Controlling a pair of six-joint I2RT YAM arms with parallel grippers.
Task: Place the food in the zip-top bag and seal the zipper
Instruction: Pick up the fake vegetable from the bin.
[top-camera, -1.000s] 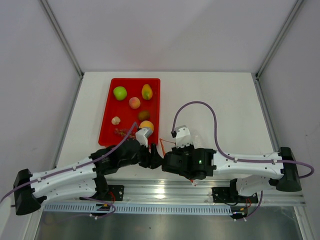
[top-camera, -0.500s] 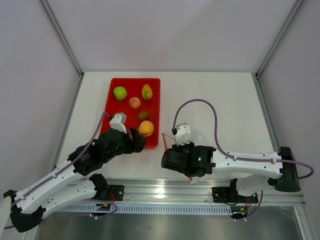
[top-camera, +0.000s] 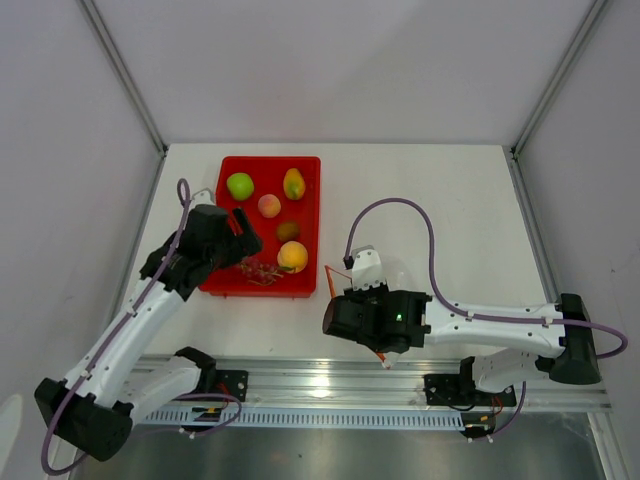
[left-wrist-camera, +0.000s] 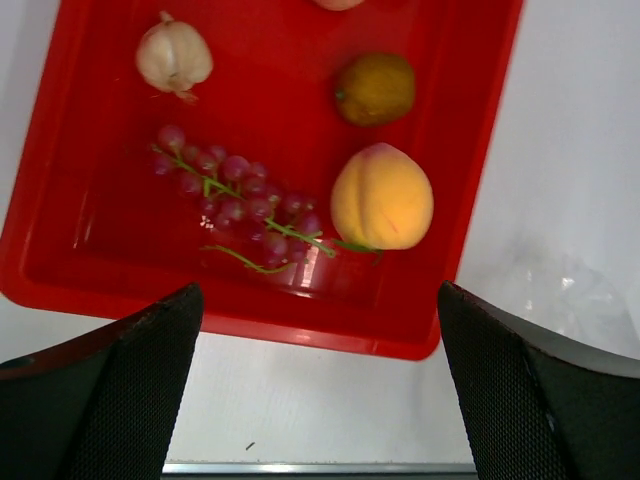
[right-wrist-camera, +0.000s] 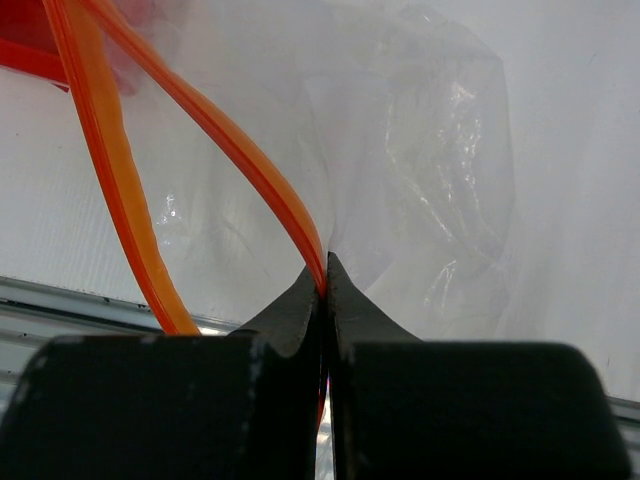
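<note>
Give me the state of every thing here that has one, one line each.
left gripper: fingers open, holding nothing
right gripper: shut on the zipper
zipper: unsealed, its two strips apart
zip-top bag: mouth open, no food seen inside
red tray: loaded
grape bunch: lying in the red tray, not gripped

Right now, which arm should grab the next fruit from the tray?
Probably left: the left gripper, open, hovers over the red tray by the grape bunch and orange; the right gripper is shut on the zipper.
</note>
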